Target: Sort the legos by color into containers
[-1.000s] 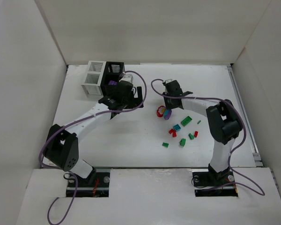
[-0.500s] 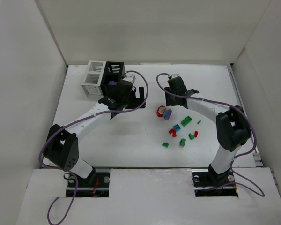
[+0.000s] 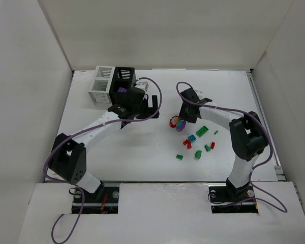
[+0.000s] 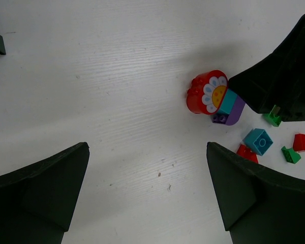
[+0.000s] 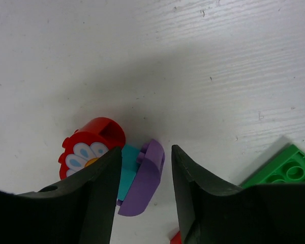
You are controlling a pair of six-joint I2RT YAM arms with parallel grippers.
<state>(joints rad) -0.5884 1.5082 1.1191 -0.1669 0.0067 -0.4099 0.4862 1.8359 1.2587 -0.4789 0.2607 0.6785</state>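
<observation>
A clump of three joined legos lies mid-table: a red flower brick (image 3: pixel 173 121), a teal brick (image 5: pixel 127 165) and a purple brick (image 3: pixel 181 124). My right gripper (image 3: pixel 182 120) is open and low over the clump. In the right wrist view its gripper (image 5: pixel 146 152) straddles the purple brick (image 5: pixel 145 180), with a gap on the right side. My left gripper (image 3: pixel 153 101) is open and empty, left of the clump, with bare table between the fingers (image 4: pixel 147 147). The clump (image 4: pixel 209 92) shows ahead of it. The white container (image 3: pixel 100 84) and black container (image 3: pixel 123 77) stand at the back left.
Loose legos lie near and right of the clump: a green plate (image 3: pixel 202 131), a teal brick (image 3: pixel 192 138), red bricks (image 3: pixel 187 144) and several small green ones (image 3: pixel 197 153). White walls enclose the table. The left wrist sits right beside the black container.
My right gripper has come from the back of the table toward the clump and now straddles the purple brick. The left gripper has shifted slightly right. The clump has shifted slightly toward the front; the loose legos have not moved.
</observation>
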